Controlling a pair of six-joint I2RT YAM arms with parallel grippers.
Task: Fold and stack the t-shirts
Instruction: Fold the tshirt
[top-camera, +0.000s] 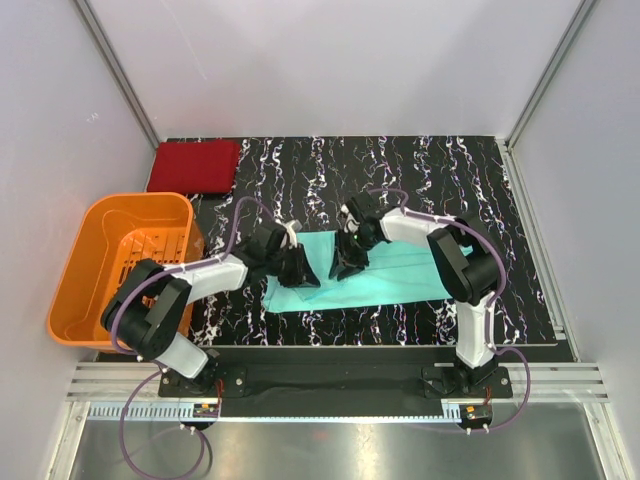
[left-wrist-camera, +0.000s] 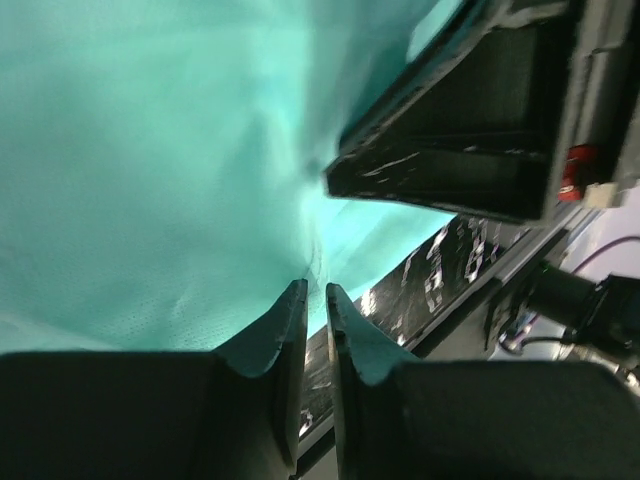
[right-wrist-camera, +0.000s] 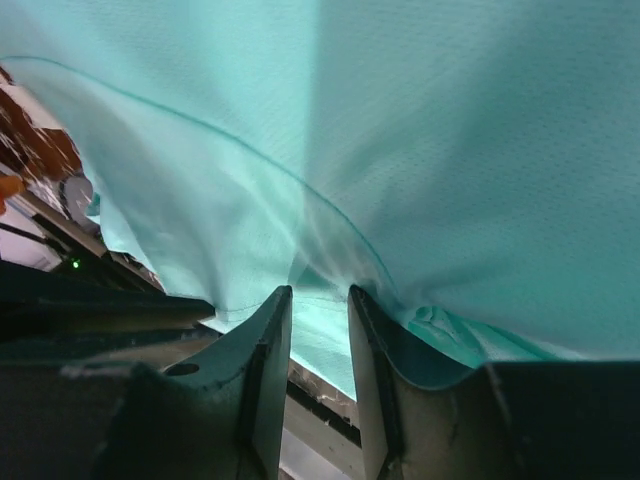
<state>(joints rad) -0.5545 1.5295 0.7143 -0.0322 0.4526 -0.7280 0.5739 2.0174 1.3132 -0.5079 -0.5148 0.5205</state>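
The light teal-green t-shirt lies across the middle of the black marbled table. My left gripper is over its left part. In the left wrist view its jaws are almost closed, pinching a fold of the teal cloth, which rises like a tent. My right gripper is just to its right. In the right wrist view its jaws stand a small gap apart with bunched teal cloth drawn to the tips. The dark red t-shirt lies folded at the far left corner.
An orange slatted basket stands at the table's left edge, close to my left arm. White walls enclose the table at the back and sides. My right gripper's body shows close by in the left wrist view.
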